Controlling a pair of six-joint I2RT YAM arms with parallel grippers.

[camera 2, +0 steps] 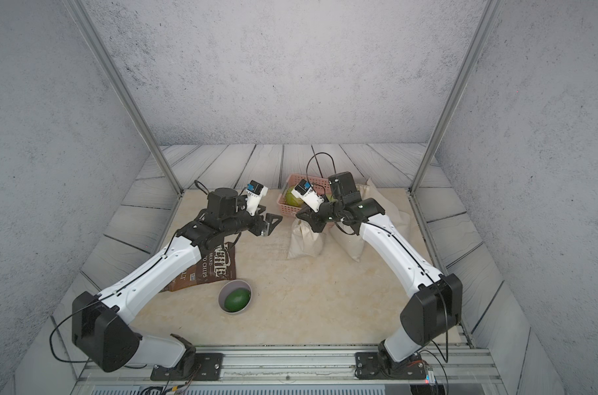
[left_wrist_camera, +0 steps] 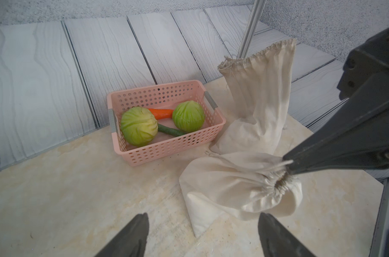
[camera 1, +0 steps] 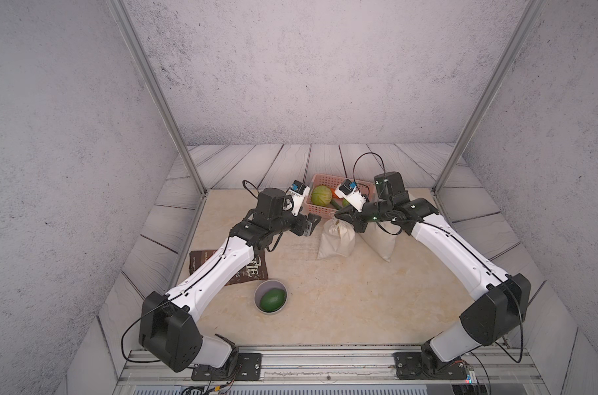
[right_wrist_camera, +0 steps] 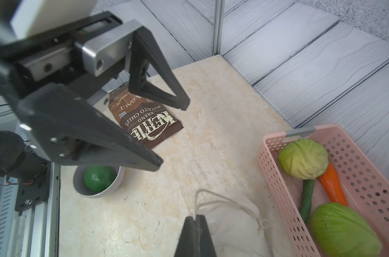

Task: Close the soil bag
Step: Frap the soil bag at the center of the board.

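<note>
Cream cloth, the soil bag point(left_wrist_camera: 229, 184) sits on the desk point(left_wrist_camera: 77, 189) just before the basket point(left_wrist_camera: 166, 151), its mouth gathered tight: closing looks nearly done, with perhaps a last tug left. My right hand point(left_wrist_camera: 287, 164) pinches its drawstring point(left_wrist_camera: 275, 166); my left hand point(left_wrist_camera: 203, 214) hangs spread nearby. I count one taller bag point(left_wrist_camera: 262, 89), two cabbages point(left_wrist_camera: 139, 125), one carrot point(left_wrist_camera: 162, 113), one cucumber point(left_wrist_camera: 171, 131), one chip bag point(right_wrist_camera: 144, 124), one bowl point(right_wrist_camera: 120, 178), one green fruit point(right_wrist_camera: 99, 178).

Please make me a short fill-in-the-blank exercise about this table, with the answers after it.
The ____ basket holds two cabbages and a carrot.
The bowl contains one ____ fruit.
The ____ end effector pinches the drawstring of the cinched bag.
The left end effector is not shut but ____.
Missing words: pink; green; right; open.
</note>
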